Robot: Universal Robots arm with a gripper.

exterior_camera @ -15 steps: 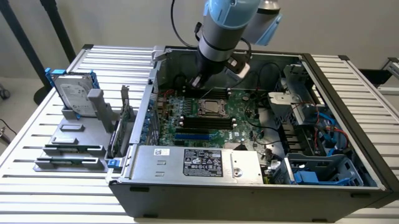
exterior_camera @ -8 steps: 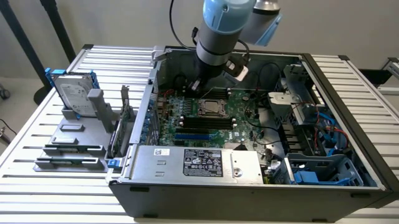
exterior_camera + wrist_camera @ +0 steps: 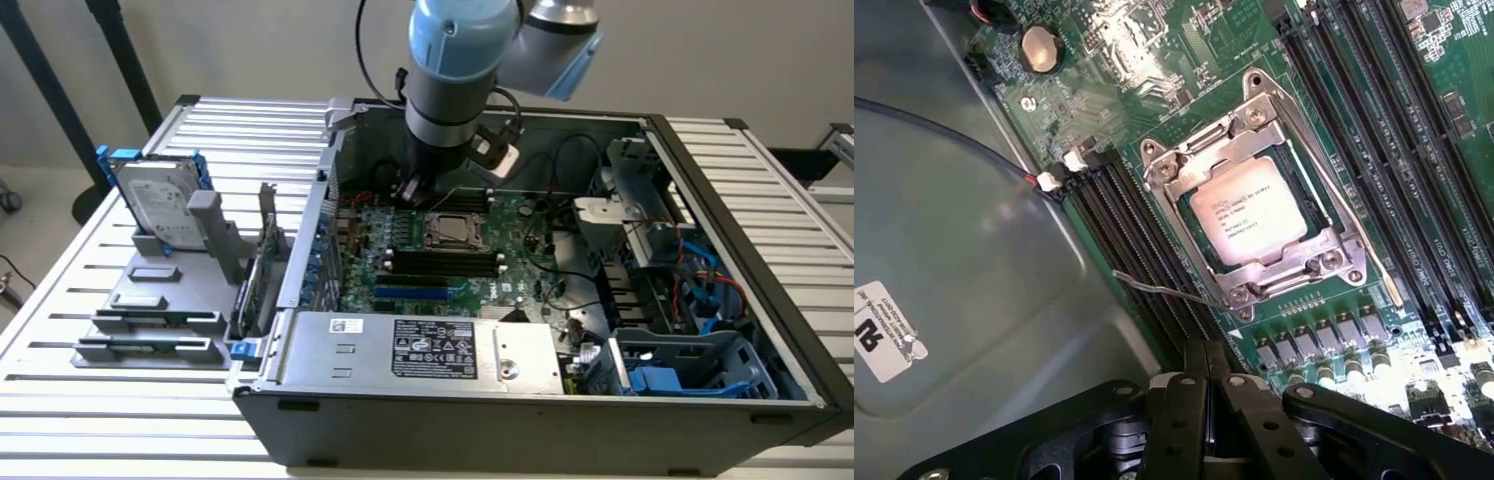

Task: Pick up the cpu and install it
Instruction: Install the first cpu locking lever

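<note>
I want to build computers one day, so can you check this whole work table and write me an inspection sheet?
Surface: slatted metal table carrying an open PC case.
Job's things: cpu sits in the socket on the green board, with a metal frame around it.
Clutter: hard drive in a blue frame, upright on a grey rack, at the exterior view's left of the case.
Grippers: gripper hangs over the board near the socket, jaws shut, empty.
Cables: black cable by the arm; blue wires inside the case.
Surroundings: pale wall.
</note>
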